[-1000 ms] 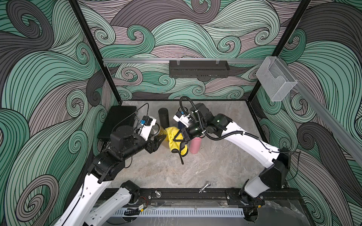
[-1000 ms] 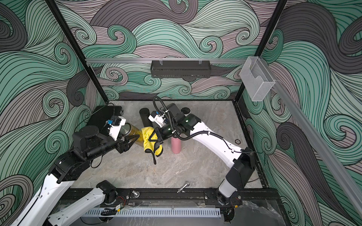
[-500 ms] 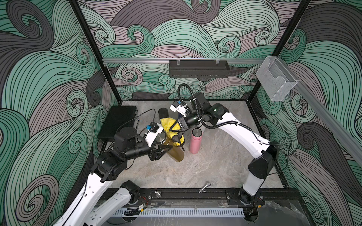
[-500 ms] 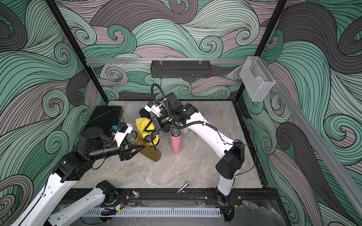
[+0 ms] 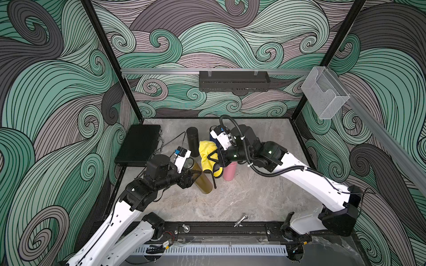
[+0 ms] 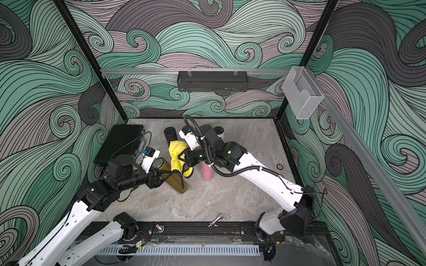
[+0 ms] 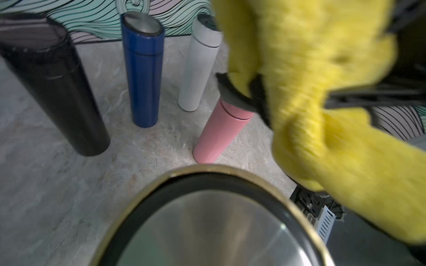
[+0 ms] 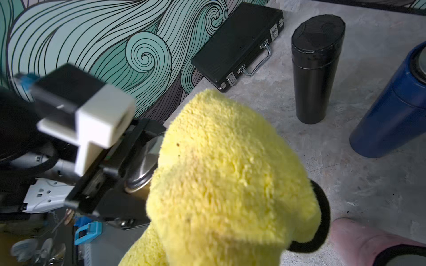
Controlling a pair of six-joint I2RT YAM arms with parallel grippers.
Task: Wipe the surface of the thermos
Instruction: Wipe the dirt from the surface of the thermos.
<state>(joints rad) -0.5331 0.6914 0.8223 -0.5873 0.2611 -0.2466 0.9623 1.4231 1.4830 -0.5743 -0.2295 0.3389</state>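
Centrally, on a grey stone-look table inside a booth with swirling wave-patterned walls, 2 white robot arms met over a gold thermos. The left gripper was clenched around the thermos near its lid end. It held the thermos tilted, lid toward the left arm and base down toward the table. Whether the base touched the table could not be told. The right gripper was clamped on a yellow cloth, which draped against the upper side of the thermos.

Behind them 4 others stood upright: a black flask, a blue flask, a white flask and a pink flask, the pink one just beside the cloth. A black case lay flat by the left wall. A small bolt lay near the front rail.
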